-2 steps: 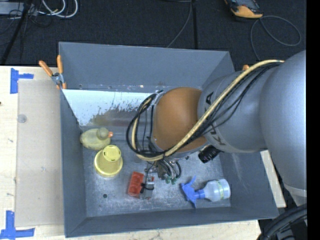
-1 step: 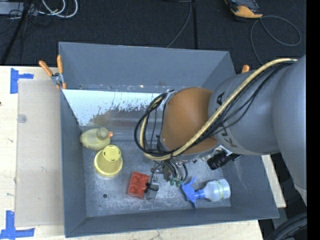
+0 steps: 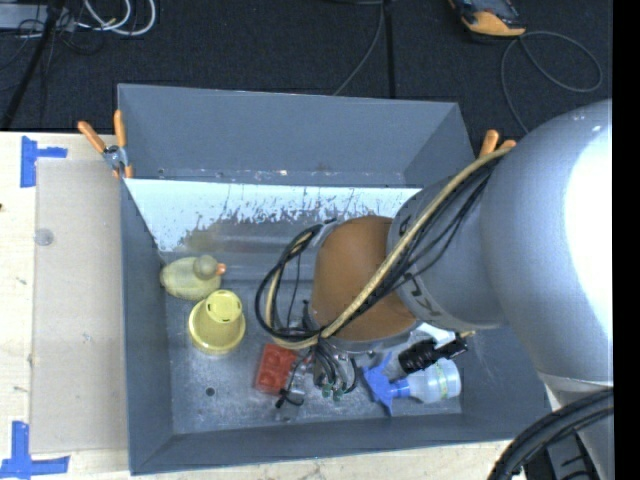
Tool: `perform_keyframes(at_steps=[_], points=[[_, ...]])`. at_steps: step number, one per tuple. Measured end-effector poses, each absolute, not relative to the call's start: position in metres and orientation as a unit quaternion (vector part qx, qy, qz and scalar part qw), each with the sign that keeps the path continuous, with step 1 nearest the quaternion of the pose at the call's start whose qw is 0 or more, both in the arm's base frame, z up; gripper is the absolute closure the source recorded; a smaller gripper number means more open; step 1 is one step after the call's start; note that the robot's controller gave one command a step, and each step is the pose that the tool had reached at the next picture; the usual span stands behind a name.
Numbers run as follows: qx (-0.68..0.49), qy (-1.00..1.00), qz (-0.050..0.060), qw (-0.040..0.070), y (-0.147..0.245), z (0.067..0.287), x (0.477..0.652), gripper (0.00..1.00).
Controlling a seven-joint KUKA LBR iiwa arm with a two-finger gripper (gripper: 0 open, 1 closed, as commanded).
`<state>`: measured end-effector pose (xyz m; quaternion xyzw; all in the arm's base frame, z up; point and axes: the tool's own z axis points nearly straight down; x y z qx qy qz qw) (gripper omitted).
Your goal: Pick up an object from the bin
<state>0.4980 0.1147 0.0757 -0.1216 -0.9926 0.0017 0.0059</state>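
Low-centre, the jaws, spread or pressed I cannot tell, sit beside a red block (image 3: 272, 366): probably light, stiff, best gripped across flat sides.

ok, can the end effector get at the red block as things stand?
Probably yes. The red block lies on the bin floor right beside the end effector, nothing on top of it, and the yellow cup stands apart to its left. The arm's own cables hang close, though.
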Motion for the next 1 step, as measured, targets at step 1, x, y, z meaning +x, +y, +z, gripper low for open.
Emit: perform_keyframes(at_steps=[1], points=[[-0.113,-0.994,0.002,0.007,0.117,0.0498,0.4979,1.0]])
